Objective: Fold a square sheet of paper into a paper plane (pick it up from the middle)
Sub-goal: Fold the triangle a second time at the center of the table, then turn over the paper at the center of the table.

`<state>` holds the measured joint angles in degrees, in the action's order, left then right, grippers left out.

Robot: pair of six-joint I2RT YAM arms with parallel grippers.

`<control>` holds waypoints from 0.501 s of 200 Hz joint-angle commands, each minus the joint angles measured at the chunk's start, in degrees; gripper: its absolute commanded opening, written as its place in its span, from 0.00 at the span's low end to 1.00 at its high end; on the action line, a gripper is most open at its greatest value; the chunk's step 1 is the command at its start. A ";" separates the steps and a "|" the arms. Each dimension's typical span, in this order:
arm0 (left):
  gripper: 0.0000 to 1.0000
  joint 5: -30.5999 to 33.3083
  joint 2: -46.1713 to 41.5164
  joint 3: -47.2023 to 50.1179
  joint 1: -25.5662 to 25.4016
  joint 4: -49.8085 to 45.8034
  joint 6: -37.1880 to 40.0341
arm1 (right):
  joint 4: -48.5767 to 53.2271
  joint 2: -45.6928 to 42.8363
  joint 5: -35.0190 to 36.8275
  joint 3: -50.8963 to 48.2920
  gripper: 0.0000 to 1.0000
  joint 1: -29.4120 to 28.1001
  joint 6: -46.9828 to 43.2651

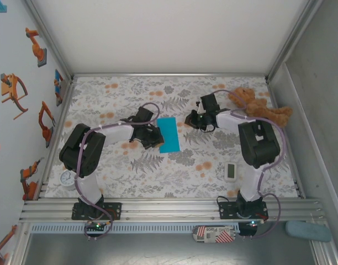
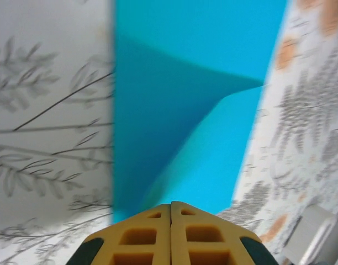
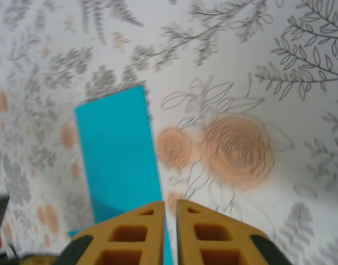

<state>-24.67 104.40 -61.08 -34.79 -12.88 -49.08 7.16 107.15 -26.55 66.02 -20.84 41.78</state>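
Note:
The square sheet of paper point(image 1: 170, 134) lies folded into a cyan-blue oblong in the middle of the flowered table. My left gripper point(image 1: 153, 136) is at its left edge. In the left wrist view the yellow fingers point(image 2: 170, 205) are pressed together at the near edge of the paper point(image 2: 202, 55), whose upper layer curves up toward them. My right gripper point(image 1: 190, 122) hovers just right of the sheet, apart from it. Its fingers point(image 3: 170, 201) show a narrow gap with nothing between them, and the paper point(image 3: 116, 149) lies flat to the left below.
A brown teddy bear point(image 1: 257, 106) lies at the back right, beside the right arm. A small white timer point(image 1: 231, 171) sits at the front right. A round white dial point(image 1: 67, 179) rests by the left arm's base. Metal frame rails border the table.

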 commanded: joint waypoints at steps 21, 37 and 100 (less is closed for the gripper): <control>0.16 0.46 -0.48 -3.24 0.80 1.30 2.22 | 0.11 -8.26 5.99 -6.71 0.53 -2.73 3.48; 0.17 0.36 0.32 -2.17 1.20 4.31 1.49 | -1.38 -8.59 6.42 -8.24 0.55 -3.96 4.76; 0.16 1.25 5.07 -0.89 3.54 6.84 2.00 | -7.86 -4.65 4.93 -8.81 0.46 -9.53 11.67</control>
<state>-24.01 107.70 -63.26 -32.08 -7.20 -48.16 3.70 100.99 -21.54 57.19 -28.58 49.34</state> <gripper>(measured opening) 0.163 0.475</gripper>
